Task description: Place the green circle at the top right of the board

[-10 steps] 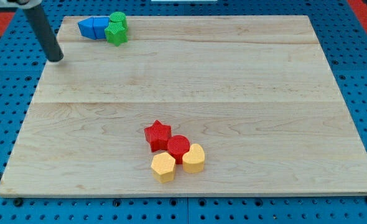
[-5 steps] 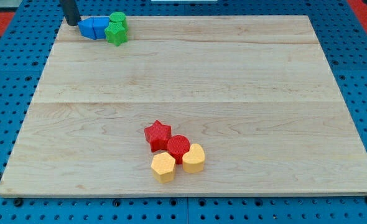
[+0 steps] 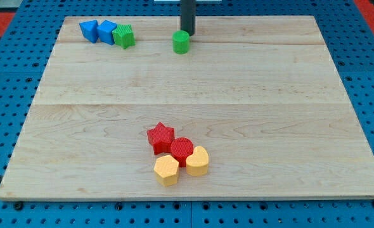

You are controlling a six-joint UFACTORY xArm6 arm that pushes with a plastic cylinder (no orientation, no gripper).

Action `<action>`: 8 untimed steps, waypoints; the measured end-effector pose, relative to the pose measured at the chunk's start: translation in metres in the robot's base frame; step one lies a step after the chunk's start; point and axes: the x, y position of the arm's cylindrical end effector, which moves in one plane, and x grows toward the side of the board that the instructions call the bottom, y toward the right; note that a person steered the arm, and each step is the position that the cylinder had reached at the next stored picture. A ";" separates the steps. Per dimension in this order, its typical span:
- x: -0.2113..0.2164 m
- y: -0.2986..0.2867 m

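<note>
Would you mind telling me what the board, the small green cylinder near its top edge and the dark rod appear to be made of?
The pale wooden board looks like light, matte wood: grain lines and plank seams show. The green circle block looks like moulded or printed plastic, uniformly coloured with a dull sheen; which one is unclear. The dark rod, with my tip just behind the circle, looks smooth and black, possibly metal or plastic.

A straight dark rod is seen descending upright from the view's top edge, slightly left of centre. My tip point(image 3: 187, 33) is held low at the board's far side, the arm above being cropped out.
</note>
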 end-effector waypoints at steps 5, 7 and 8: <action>0.056 0.052; 0.100 0.005; 0.088 0.082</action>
